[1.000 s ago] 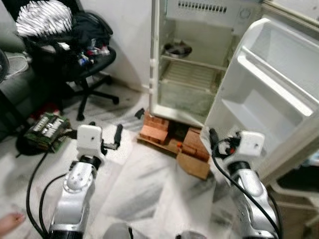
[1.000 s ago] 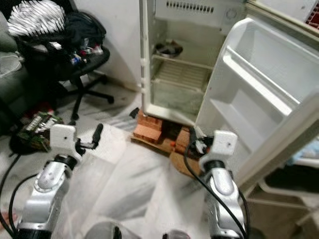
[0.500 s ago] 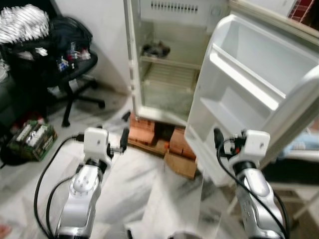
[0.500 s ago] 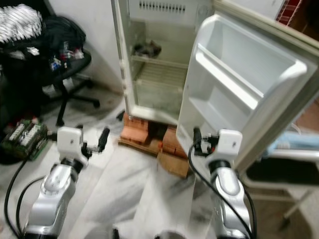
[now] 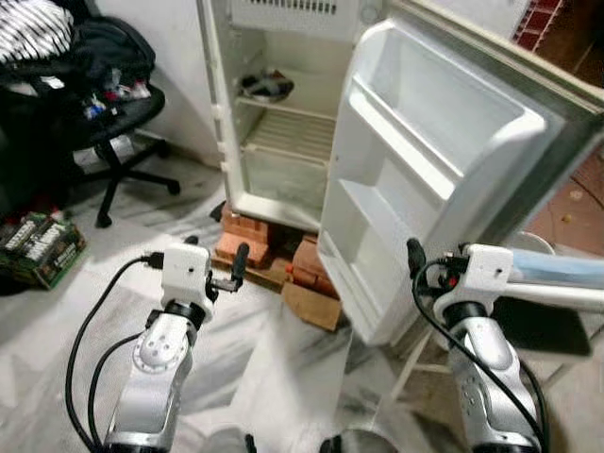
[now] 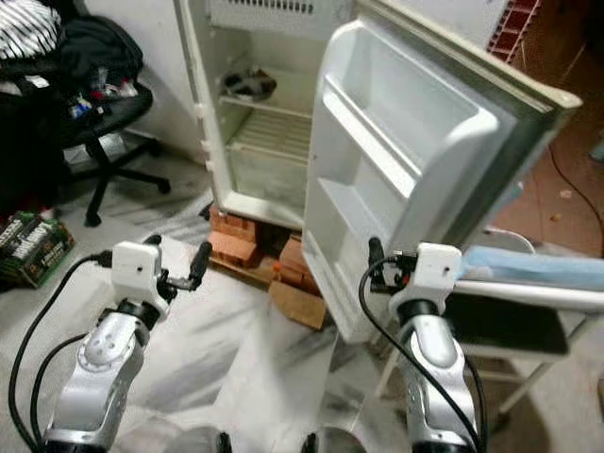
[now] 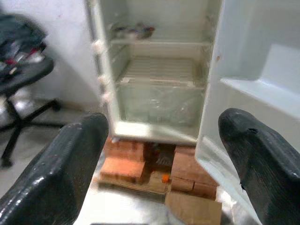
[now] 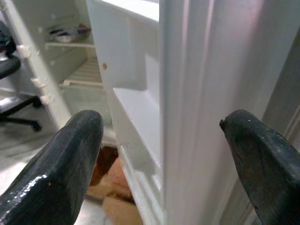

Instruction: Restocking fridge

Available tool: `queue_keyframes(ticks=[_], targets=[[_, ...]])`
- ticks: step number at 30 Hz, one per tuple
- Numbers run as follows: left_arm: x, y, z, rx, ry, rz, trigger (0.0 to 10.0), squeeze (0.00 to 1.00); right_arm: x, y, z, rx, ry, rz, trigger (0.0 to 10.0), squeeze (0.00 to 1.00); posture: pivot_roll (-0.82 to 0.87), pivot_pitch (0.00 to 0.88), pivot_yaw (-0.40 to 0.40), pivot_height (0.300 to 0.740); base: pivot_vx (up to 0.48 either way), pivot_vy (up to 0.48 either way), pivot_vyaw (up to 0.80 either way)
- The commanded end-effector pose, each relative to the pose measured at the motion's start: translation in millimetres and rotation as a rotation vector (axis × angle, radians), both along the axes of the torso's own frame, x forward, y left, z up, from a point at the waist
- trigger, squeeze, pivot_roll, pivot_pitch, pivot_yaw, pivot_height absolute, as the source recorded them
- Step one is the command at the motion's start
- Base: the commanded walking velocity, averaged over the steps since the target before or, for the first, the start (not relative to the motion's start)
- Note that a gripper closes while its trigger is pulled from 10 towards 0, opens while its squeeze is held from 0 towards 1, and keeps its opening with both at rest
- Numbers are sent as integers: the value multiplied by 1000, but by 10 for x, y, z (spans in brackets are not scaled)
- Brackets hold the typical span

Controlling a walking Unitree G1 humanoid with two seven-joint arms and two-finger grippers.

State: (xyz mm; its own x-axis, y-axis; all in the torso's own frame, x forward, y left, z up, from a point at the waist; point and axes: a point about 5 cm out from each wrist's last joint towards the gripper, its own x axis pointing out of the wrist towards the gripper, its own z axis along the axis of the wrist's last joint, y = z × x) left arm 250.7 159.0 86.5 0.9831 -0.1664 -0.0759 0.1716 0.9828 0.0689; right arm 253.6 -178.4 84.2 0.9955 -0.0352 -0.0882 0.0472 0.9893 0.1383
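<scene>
The fridge stood ahead on bricks with its door swung wide, and with the left gripper and right gripper both spread and empty, the right arm, nearest that door's edge, risked bumping it.
</scene>
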Motion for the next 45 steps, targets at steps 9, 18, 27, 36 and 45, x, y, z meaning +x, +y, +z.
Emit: queue_keyframes(ticks=[9,18,27,36,45], targets=[[-93,124,11,23,3,45,10000,0,32,17,-14,19,7,29,10000,0,41,86,-23,740,0,-107,0],[-236,331,-87,41,56,142,10000,0,152,-133,47,-43,-24,28,10000,1000,61,93,-28,740,0,0,0],[-250,318,-96,49,75,136,10000,0,509,-264,387,-57,-151,91,10000,0,76,92,-25,740,0,0,0],[-252,294,-98,51,78,125,10000,0,687,-179,562,-30,-210,201,10000,0,84,98,-25,740,0,0,0],[-274,283,-106,54,85,113,10000,0,270,697,946,453,-282,826,10000,0,86,106,-24,740,0,0,0]])
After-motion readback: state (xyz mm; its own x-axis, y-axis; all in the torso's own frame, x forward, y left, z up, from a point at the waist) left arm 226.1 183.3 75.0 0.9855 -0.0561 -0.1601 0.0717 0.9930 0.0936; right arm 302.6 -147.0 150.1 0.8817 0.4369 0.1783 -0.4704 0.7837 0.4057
